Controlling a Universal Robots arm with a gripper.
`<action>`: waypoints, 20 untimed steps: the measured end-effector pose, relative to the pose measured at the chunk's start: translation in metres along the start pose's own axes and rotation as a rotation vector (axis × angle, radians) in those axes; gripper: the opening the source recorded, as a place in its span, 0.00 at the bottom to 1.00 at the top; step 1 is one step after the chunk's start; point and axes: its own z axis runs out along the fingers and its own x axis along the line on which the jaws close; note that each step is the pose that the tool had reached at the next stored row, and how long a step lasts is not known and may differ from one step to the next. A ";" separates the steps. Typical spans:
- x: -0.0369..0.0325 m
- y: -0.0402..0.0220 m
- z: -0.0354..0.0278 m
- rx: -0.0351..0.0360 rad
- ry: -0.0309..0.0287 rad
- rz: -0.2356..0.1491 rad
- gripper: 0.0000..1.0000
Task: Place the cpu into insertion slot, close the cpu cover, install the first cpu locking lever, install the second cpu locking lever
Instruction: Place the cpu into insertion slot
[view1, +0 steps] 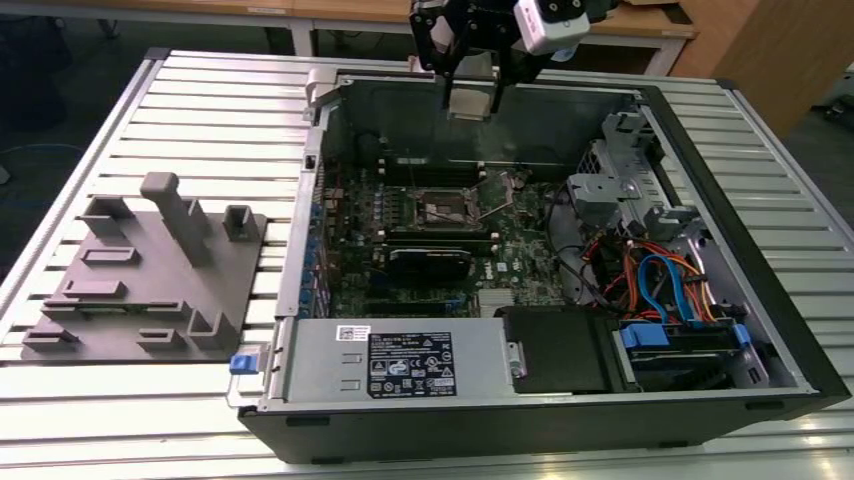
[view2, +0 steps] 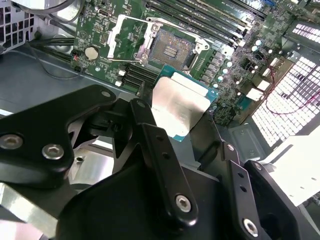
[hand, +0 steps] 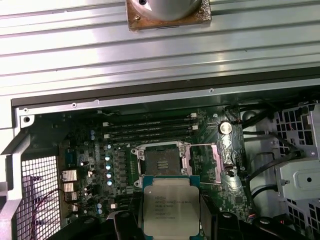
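Observation:
My gripper (view1: 470, 92) hangs above the far wall of the open computer case (view1: 787, 330), shut on the cpu (view1: 470, 101), a flat silver-grey square. Both wrist views show the cpu (view2: 180, 107) (hand: 170, 207) between the black fingers (view2: 145, 115), held level well above the motherboard. The insertion slot (view1: 445, 210) (view2: 172, 50) (hand: 161, 162) lies bare on the board, its contact field exposed. The cpu cover (view2: 126, 37) (hand: 225, 150), a silvery frame plate, is swung open to one side of the slot. A thin locking lever (hand: 205, 145) stands out beside it.
Black memory slots (hand: 150, 127) lie just beyond the slot. A drive cage with blue and orange cables (view1: 667, 285) fills the case at the exterior view's right. A power supply (view1: 387, 365) sits at the near edge. A grey fixture (view1: 147, 270) stands on the slatted table (view1: 214, 120) at the exterior view's left.

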 end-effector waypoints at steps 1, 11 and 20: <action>0.0000 0.0000 0.0000 0.0000 0.0000 0.000 0.54; 0.0000 0.0000 0.0001 -0.0014 -0.0074 0.082 0.54; 0.0000 0.0000 0.0001 -0.0020 -0.0110 0.122 0.54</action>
